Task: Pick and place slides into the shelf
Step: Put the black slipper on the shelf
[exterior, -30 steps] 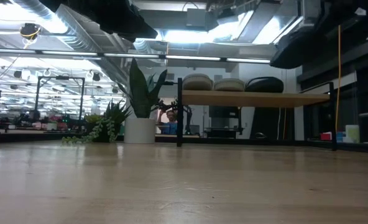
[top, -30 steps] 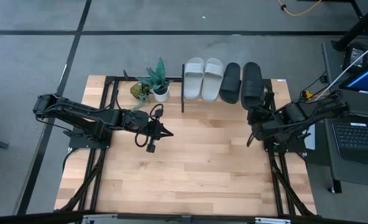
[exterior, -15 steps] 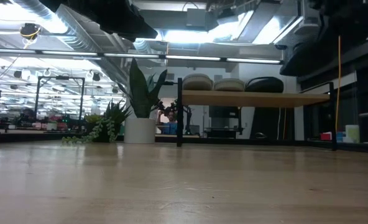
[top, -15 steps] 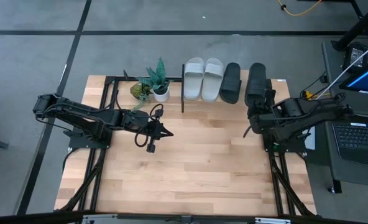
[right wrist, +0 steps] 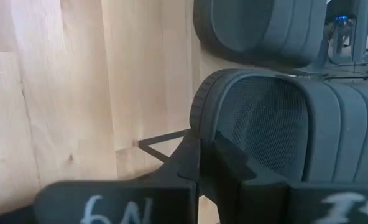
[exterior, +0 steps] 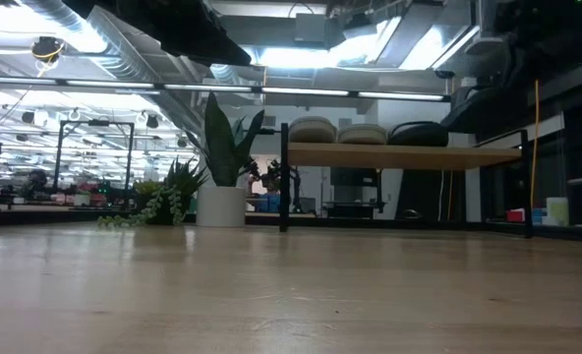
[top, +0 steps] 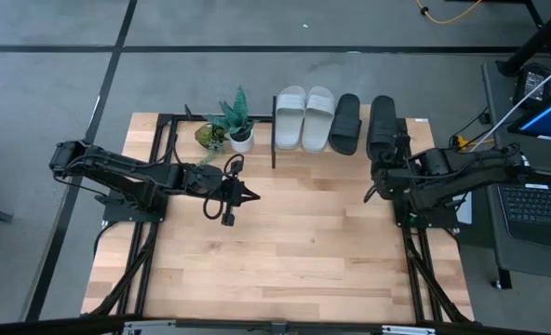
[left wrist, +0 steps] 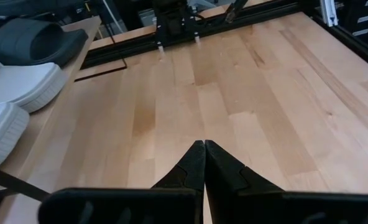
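Two pale slides (top: 304, 117) and one black slide (top: 345, 123) lie side by side on the shelf's top board (exterior: 399, 155) at the table's far edge. A second black slide (top: 382, 125) lies at the shelf's right end, a small gap from the first. My right gripper (top: 379, 168) is shut on its near end. This slide lies in the right part of the right wrist view (right wrist: 277, 124), with the other black slide (right wrist: 258, 25) beyond it. My left gripper (top: 253, 197) is shut and empty over the table's middle left. My right gripper pinches the rim of the black slide's near end (right wrist: 199, 121) between its two fingers. The fingers come slanting down from the table's near side, along the slide. The fingers themselves hide the place of contact. The slide's far part is over the shelf board; whether it rests there I cannot tell.
A potted plant (top: 239, 128) and a trailing green plant (top: 210, 136) stand just left of the shelf's black upright (top: 274, 140). Bare wooden tabletop (top: 294, 242) stretches across the middle and near side. A desk with a laptop (top: 536, 209) stands beyond the table's right edge.
My right gripper has shifted a little toward the table's right edge with the black slide. The slide lay close against the other black slide and now stands a small gap to its right.
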Controlling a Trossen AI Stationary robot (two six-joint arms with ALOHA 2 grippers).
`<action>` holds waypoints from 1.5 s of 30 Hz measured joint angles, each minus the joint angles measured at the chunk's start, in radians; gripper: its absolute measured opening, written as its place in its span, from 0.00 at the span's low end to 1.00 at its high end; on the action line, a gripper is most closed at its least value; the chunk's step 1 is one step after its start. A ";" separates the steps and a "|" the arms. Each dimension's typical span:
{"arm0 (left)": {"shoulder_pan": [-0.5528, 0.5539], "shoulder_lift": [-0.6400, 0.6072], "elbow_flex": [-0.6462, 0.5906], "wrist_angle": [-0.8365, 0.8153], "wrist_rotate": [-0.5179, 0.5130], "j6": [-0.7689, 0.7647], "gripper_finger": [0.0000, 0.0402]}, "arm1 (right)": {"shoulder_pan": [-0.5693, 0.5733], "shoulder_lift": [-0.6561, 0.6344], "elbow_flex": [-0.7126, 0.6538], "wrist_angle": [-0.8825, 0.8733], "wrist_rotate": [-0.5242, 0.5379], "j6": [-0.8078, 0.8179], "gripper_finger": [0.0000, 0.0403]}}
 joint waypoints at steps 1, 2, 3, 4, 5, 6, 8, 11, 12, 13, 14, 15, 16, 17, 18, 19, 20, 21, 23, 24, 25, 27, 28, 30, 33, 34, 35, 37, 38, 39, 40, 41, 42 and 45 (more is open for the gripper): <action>0.000 0.000 0.000 0.000 0.000 0.000 0.00 | -0.010 -0.001 -0.007 0.007 -0.002 -0.006 0.05; 0.000 0.000 0.000 0.000 0.000 0.000 0.00 | -0.020 -0.002 -0.015 0.016 -0.004 -0.020 0.05; 0.000 0.000 0.000 0.000 0.000 0.000 0.00 | -0.029 -0.002 -0.024 0.029 -0.006 -0.034 0.05; 0.000 0.000 0.000 0.000 0.000 0.000 0.00 | -0.037 -0.002 -0.033 0.045 -0.009 -0.052 0.05; 0.000 0.000 0.000 0.000 0.000 0.000 0.00 | -0.046 -0.001 -0.039 0.061 -0.011 -0.072 0.05; 0.000 0.000 0.000 0.000 0.000 0.000 0.00 | -0.055 -0.001 -0.044 0.079 -0.012 -0.092 0.05; 0.000 0.000 0.000 -0.001 0.000 0.000 0.00 | -0.076 -0.001 -0.049 0.116 -0.014 -0.135 0.05; 0.000 0.000 0.000 -0.001 0.000 0.000 0.00 | -0.114 -0.001 -0.049 0.118 -0.018 -0.171 0.05; 0.000 0.000 0.000 -0.002 0.000 0.000 0.00 | -0.128 -0.001 -0.049 0.119 -0.030 -0.176 0.05; 0.000 0.000 0.000 -0.002 0.000 0.000 0.00 | -0.140 -0.001 -0.049 0.123 -0.046 -0.179 0.05; 0.000 0.000 0.000 -0.002 0.000 0.000 0.00 | -0.153 -0.001 -0.049 0.127 -0.053 -0.181 0.05; 0.000 0.000 0.000 -0.002 0.000 0.000 0.00 | -0.164 -0.001 -0.049 0.128 -0.056 -0.183 0.05; 0.000 0.000 0.000 -0.002 0.000 0.000 0.00 | -0.173 -0.001 -0.049 0.128 -0.064 -0.188 0.05; 0.000 0.000 0.000 -0.002 0.000 0.000 0.00 | -0.182 -0.001 -0.049 0.133 -0.071 -0.203 0.05; 0.000 0.000 0.000 -0.002 0.000 0.000 0.00 | -0.191 -0.001 -0.049 0.140 -0.075 -0.215 0.05; 0.000 0.000 0.000 -0.002 0.000 0.000 0.00 | -0.197 -0.001 -0.049 0.152 -0.078 -0.230 0.05; 0.000 0.000 0.000 -0.002 0.000 0.000 0.00 | -0.203 -0.001 -0.049 0.161 -0.079 -0.240 0.05; 0.000 0.000 0.000 -0.002 0.000 0.000 0.00 | -0.210 -0.001 -0.049 0.163 -0.084 -0.254 0.05; 0.000 0.000 0.000 -0.002 0.000 0.000 0.00 | -0.226 0.001 -0.049 0.172 -0.110 -0.282 0.05; 0.000 0.000 0.000 -0.002 0.000 0.000 0.00 | -0.234 0.001 -0.049 0.180 -0.123 -0.287 0.05; 0.000 0.000 0.000 -0.002 0.000 0.000 0.00 | -0.243 0.002 -0.049 0.183 -0.129 -0.290 0.05; 0.000 0.000 0.000 -0.002 0.000 0.000 0.00 | -0.260 0.005 -0.049 0.179 -0.140 -0.297 0.05; 0.000 0.000 0.000 -0.002 0.000 0.000 0.00 | -0.268 0.005 -0.049 0.180 -0.150 -0.308 0.05; 0.000 0.000 0.000 -0.002 0.000 0.000 0.00 | -0.283 0.005 -0.049 0.192 -0.159 -0.332 0.05; 0.000 0.000 0.000 -0.002 0.000 0.000 0.00 | -0.302 0.005 -0.049 0.209 -0.163 -0.359 0.05; 0.000 0.000 0.000 -0.002 0.000 0.000 0.00 | -0.310 0.005 -0.049 0.211 -0.169 -0.365 0.05; 0.000 0.000 0.000 -0.002 0.000 0.000 0.00 | -0.315 0.005 -0.049 0.213 -0.176 -0.367 0.05; 0.000 0.000 0.000 -0.002 0.000 0.000 0.00 | -0.326 0.005 -0.049 0.213 -0.192 -0.372 0.05; 0.000 0.000 0.000 -0.002 0.000 0.000 0.00 | -0.334 0.006 -0.049 0.212 -0.210 -0.385 0.05; 0.000 0.000 0.000 -0.002 0.000 0.000 0.00 | -0.341 0.006 -0.049 0.212 -0.228 -0.393 0.05; 0.000 0.000 0.000 -0.002 0.000 0.000 0.00 | -0.348 0.006 -0.049 0.213 -0.243 -0.396 0.05; 0.000 0.000 0.000 -0.002 0.000 0.000 0.00 | -0.356 0.007 -0.049 0.213 -0.255 -0.398 0.06; 0.000 0.000 0.000 -0.002 0.000 0.000 0.00 | -0.363 0.009 -0.049 0.213 -0.256 -0.399 0.06; 0.000 0.000 0.000 -0.002 0.000 0.000 0.00 | -0.380 0.014 -0.049 0.215 -0.256 -0.401 0.09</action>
